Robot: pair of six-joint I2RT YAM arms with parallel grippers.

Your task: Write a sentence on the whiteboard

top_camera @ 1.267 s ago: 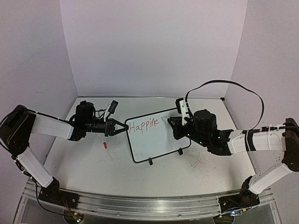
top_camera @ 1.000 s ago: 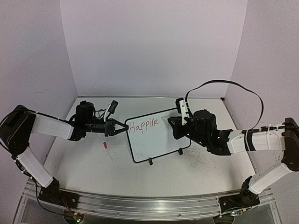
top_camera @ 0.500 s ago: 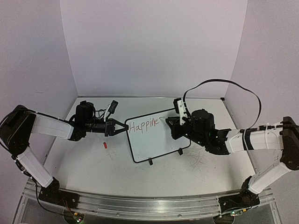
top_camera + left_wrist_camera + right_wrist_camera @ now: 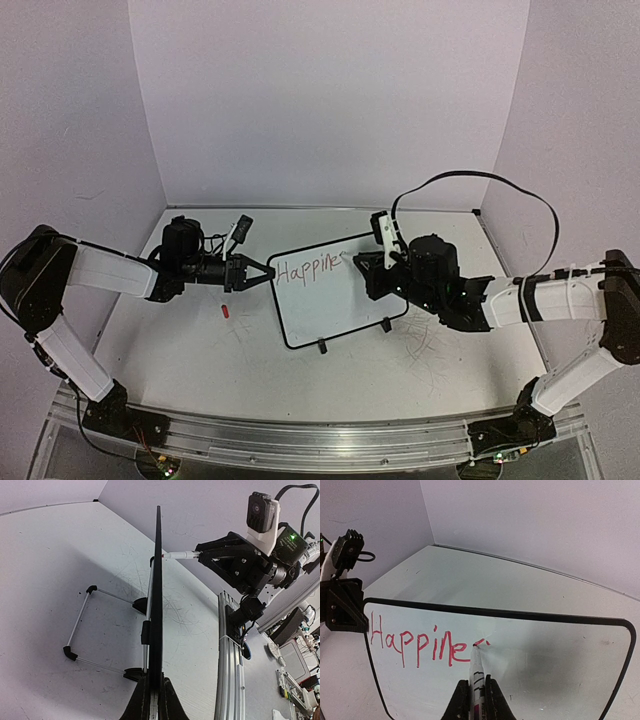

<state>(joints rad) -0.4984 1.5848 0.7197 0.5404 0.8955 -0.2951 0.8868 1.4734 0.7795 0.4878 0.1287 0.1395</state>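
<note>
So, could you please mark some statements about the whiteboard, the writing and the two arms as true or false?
1. The left fingers clamp the whiteboard by its edge. True.
2. The lettering is blue. False: it is red.
3. The right fingers hold a marker with its tip at the whiteboard. True.
4. The sentence is complete. False: only "Happine" and one started stroke are written.

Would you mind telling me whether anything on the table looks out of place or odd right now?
A small red piece, perhaps a pen cap, lies loose on the table left of the whiteboard, and faint scribbles mar the table beside its near-right corner.
</note>
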